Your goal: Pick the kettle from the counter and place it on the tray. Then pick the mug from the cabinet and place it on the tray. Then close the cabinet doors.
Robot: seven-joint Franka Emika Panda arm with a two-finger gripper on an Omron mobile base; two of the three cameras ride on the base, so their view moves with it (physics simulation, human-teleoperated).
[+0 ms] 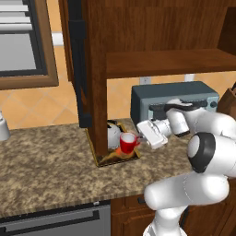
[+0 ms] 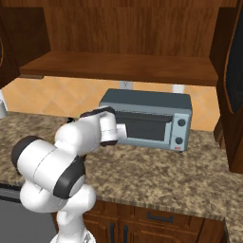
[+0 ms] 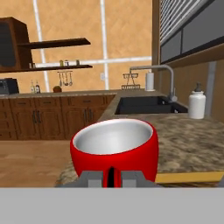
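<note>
Looking across the scene, the cabinet [image 1: 138,32] looms biggest, dark reddish wood running from ten o'clock to two o'clock in the left base view, its inner shelf [image 1: 170,62] bare along the front edge. One of the cabinet doors [image 1: 79,69] stands swung open at ten o'clock, edge-on to me, black bar handle showing. Below spreads the counter [image 1: 46,166], speckled brown granite. A grey toaster oven [image 2: 147,118] sits at centre in the right base view, against the tiled wall. Smaller now: the tray [image 1: 105,159], yellow rim, sits on the counter just under the cabinet's side panel, near centre. On it the kettle [image 1: 113,133], white-grey, stands at the tray's eleven o'clock side. Just beside it, towards four o'clock, is the mug [image 1: 128,143], bright red, upright over the tray; whether its base touches I cannot tell. My claw [image 3: 112,178] is pinching the mug's handle, fingers [image 3: 93,178] pressed tight either side, and the pale bowl of the mug fills the hand view at six o'clock.
</note>
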